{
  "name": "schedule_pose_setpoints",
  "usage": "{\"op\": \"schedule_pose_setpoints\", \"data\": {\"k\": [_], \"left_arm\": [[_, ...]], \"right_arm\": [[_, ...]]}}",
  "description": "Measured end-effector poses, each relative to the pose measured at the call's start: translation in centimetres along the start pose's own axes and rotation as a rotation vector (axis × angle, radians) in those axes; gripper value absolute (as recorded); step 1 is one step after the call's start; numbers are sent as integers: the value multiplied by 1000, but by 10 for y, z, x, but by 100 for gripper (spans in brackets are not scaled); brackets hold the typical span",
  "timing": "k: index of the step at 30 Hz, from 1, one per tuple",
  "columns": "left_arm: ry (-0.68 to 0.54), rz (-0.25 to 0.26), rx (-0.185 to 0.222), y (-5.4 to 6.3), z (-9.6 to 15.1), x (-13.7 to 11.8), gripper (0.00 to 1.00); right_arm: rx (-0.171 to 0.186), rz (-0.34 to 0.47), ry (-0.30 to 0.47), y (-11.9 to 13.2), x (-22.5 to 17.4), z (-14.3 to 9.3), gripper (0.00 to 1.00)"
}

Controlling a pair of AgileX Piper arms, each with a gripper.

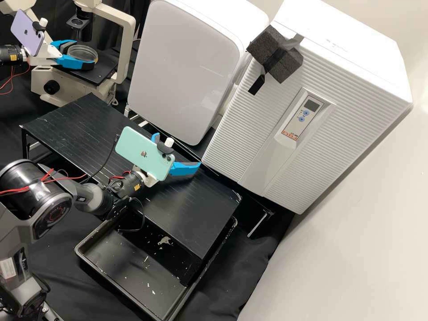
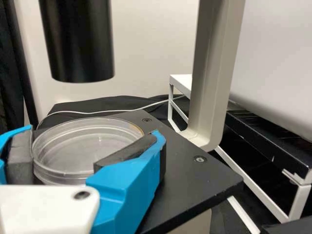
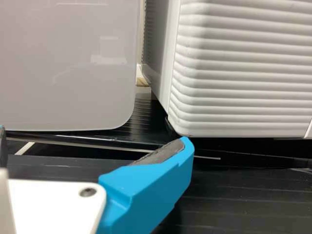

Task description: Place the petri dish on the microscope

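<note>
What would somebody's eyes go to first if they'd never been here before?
Probably the mint-green phone over the black rack in the middle of the high view, beside the wide-open right gripper. Next, at the upper left, the left gripper has its bright blue fingers around the clear petri dish at the microscope. The big white ribbed box at the upper right stands out too.

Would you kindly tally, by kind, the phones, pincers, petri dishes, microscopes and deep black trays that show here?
Phones: 2, the lilac phone and the mint green phone
Pincers: 2, the left pincer and the right pincer
Petri dishes: 1, the clear petri dish
Microscopes: 1, the beige microscope
Trays: 1, the deep black tray
Total: 7
</note>
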Motion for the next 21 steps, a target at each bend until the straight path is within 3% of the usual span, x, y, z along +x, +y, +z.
{"op": "schedule_pose_setpoints", "data": {"k": [7, 8, 21], "left_arm": [[7, 7, -11, 0, -2, 5, 0], [7, 7, -11, 0, -2, 5, 100], [19, 3, -14, -2, -7, 5, 100]], "right_arm": [[0, 0, 0, 0, 0, 0, 100], [0, 0, 0, 0, 0, 0, 100], [0, 0, 0, 0, 0, 0, 100]]}}
